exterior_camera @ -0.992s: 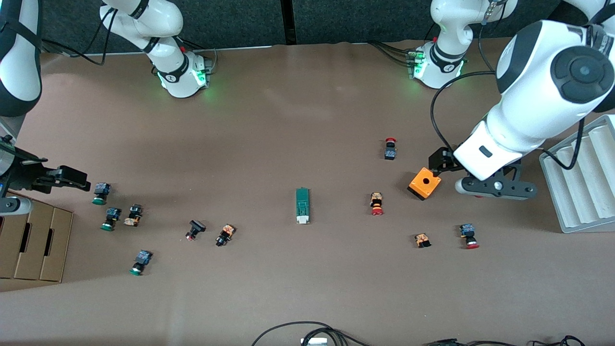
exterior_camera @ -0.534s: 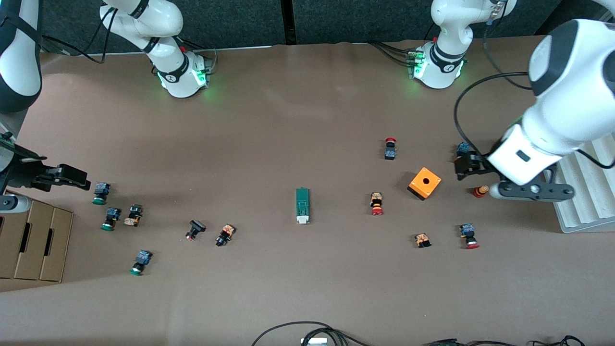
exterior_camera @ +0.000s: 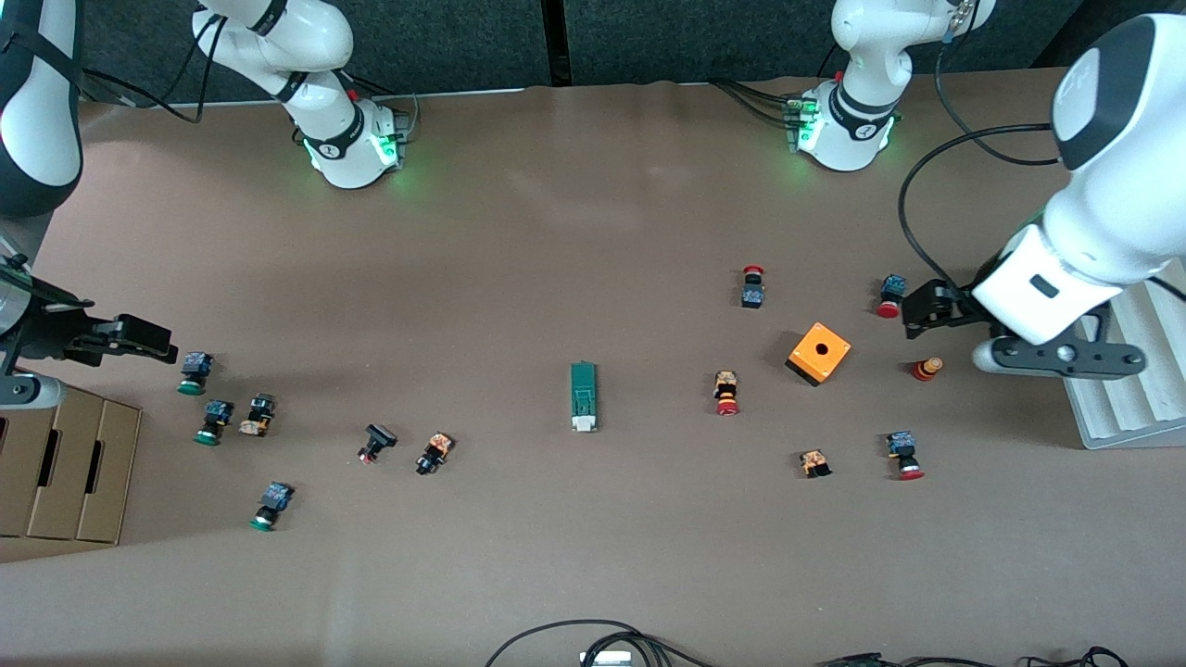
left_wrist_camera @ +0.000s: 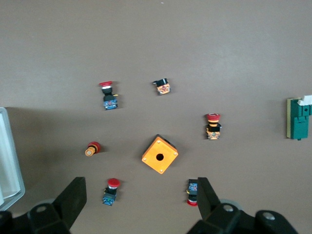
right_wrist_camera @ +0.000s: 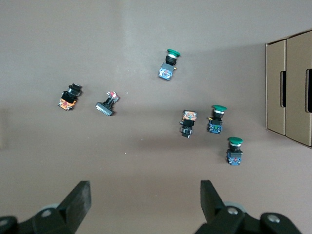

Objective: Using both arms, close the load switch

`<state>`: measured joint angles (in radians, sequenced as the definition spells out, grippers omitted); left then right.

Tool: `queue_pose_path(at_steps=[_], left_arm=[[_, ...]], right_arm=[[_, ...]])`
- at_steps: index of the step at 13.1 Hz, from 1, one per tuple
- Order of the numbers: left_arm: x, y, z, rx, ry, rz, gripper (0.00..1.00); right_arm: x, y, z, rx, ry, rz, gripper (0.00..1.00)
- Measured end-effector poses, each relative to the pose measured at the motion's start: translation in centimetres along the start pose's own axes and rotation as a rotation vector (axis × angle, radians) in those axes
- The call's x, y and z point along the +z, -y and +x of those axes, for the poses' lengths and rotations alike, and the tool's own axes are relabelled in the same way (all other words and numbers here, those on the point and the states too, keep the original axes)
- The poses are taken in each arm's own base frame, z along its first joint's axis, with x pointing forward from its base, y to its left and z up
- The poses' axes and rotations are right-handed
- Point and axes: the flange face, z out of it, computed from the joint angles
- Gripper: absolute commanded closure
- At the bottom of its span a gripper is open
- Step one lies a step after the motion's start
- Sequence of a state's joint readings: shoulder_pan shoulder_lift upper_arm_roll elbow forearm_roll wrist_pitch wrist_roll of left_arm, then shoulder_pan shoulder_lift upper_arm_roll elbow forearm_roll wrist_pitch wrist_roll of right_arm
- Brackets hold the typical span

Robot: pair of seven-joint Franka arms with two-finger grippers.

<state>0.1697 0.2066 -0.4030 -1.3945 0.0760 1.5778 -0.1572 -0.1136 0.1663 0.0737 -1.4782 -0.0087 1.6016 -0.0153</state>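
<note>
The load switch point(left_wrist_camera: 299, 118) runs off the left wrist view's edge, only its end with the white piece showing. The grey tray point(exterior_camera: 1126, 371) and the cardboard boxes point(exterior_camera: 56, 463) are cut by the front view's sides, the tray partly covered by the left arm. Markings on the small buttons are too small to read.

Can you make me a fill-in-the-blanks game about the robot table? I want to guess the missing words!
1. The load switch is dark green with a ____ piece at one end.
2. The orange box has a round ____ in its top.
3. The left gripper has its fingers ____ and holds nothing.
4. The right gripper hangs over buttons with ____ caps, next to cardboard boxes.

Missing words: white; hole; open; green
</note>
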Motion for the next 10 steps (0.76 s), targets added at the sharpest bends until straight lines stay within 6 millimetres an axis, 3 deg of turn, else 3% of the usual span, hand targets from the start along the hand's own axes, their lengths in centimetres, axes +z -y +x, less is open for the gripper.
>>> queue_pose_path(at_steps=[5,10], left_arm=[[-0.1,5.3,-3.7,-0.052,-0.038,0.03,0.0],[0.5,7.1,-4.1,-0.075,-0.034,0.034,0.0]], right_arm=[[0.3,0.0,0.0,0.003,0.008,0.0,0.0],[0.2,-0.1,-0.1,0.004,0.006,0.0,0.0]])
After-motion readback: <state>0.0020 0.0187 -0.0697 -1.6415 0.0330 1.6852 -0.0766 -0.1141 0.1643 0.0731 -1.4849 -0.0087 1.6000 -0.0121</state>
